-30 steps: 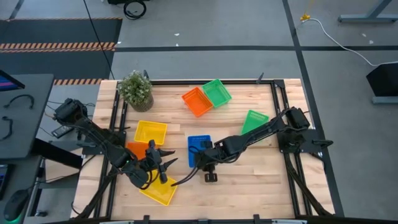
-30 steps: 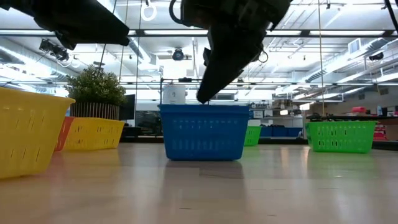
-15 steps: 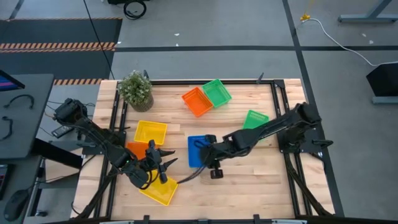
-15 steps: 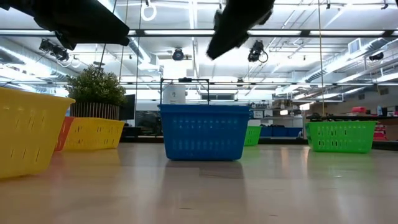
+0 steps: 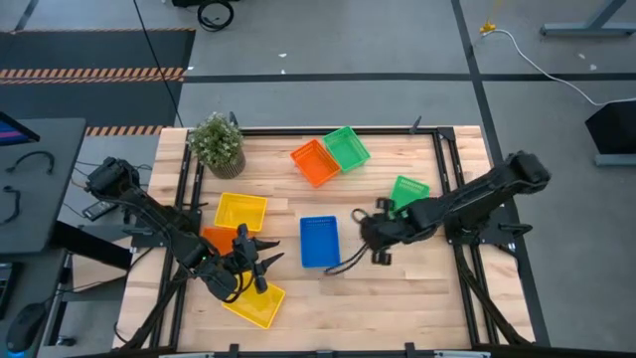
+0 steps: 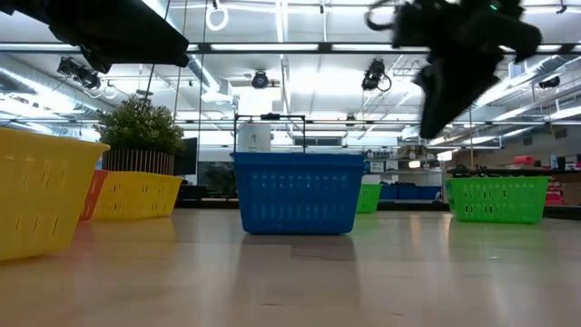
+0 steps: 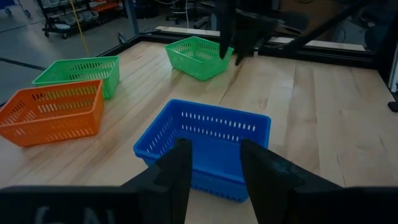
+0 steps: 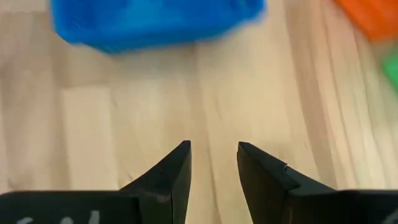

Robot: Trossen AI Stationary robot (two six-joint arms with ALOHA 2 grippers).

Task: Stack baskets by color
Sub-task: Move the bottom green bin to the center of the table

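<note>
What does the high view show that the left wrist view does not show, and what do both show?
Only the high view shows the plant, two yellow baskets and an orange basket beside the left arm. Both views show the left tool, open and empty, facing the blue basket. Both show that blue basket, two green baskets, the far orange basket and the right tool.

Bright, even light came from the ceiling strip lights (image 6: 272,47), which glared white in the low view, shadows on the table (image 5: 397,288) stayed soft, and motion smeared the blue basket (image 8: 155,22) in the right wrist view.
</note>
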